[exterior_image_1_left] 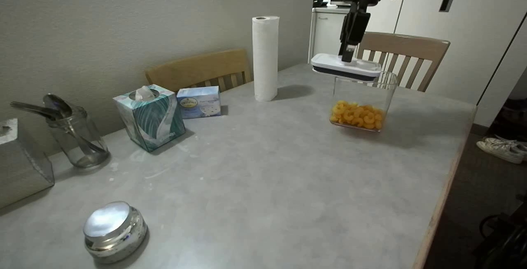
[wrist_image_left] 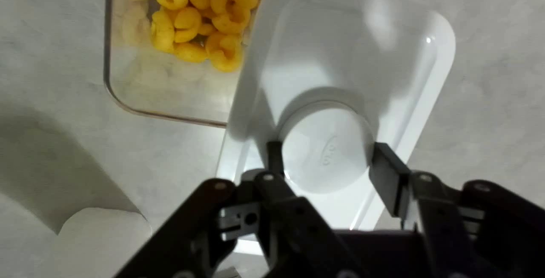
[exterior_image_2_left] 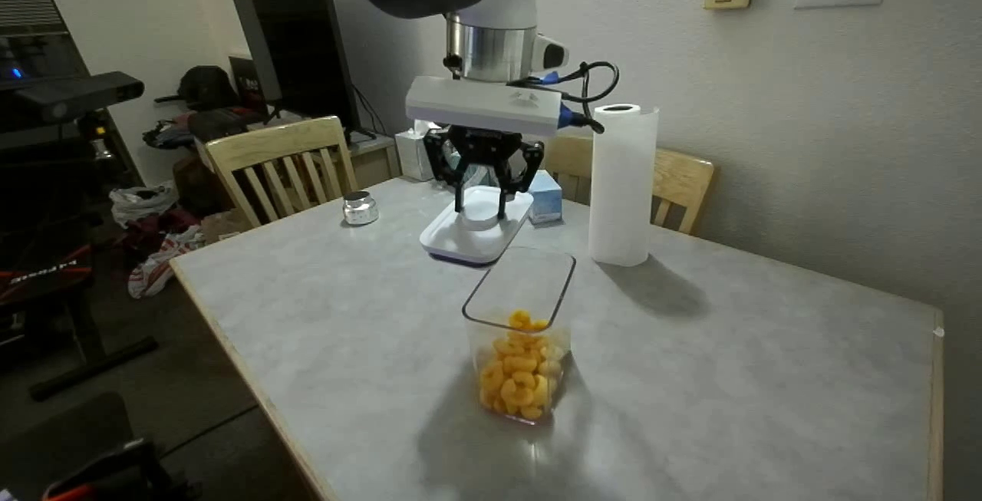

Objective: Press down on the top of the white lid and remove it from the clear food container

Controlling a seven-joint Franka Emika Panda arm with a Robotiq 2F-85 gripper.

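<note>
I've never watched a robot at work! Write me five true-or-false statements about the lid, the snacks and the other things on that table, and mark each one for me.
1. The gripper holds the lid by its round knob. True.
2. The lid is shut in place. False: the container stands open, with the lid held away from it.
3. Yellow snacks fill only the container's lower part. True.
4. The paper towels lie on their side. False: the roll stands upright.
5. Cutlery stands in the glass jar. True.
</note>
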